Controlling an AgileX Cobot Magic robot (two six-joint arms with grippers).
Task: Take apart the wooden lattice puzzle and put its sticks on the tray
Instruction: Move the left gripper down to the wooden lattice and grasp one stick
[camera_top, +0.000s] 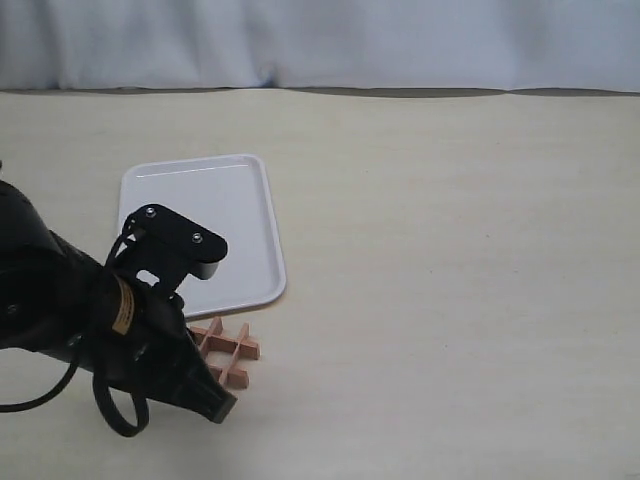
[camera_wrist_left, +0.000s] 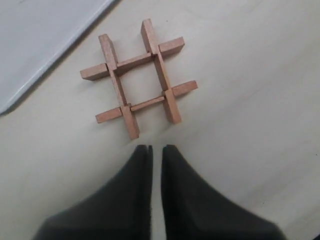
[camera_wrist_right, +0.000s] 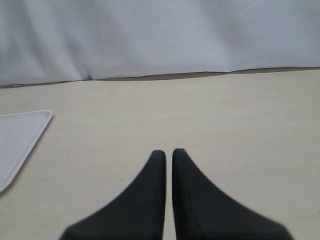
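Observation:
The wooden lattice puzzle (camera_wrist_left: 138, 78) lies assembled on the table, a hash of reddish-brown sticks, just off the near edge of the white tray (camera_top: 230, 205). In the exterior view the puzzle (camera_top: 228, 352) is partly covered by the left arm. My left gripper (camera_wrist_left: 156, 148) hovers shut just short of the puzzle, holding nothing. The tray (camera_wrist_left: 35, 40) holds no sticks. My right gripper (camera_wrist_right: 168, 152) is shut and empty above bare table, outside the exterior view; a tray corner (camera_wrist_right: 20, 135) shows in its view.
A pale curtain (camera_top: 320, 40) closes off the far edge of the beige table (camera_top: 450, 280). The left arm's black body (camera_top: 100, 320) reaches in from the left edge.

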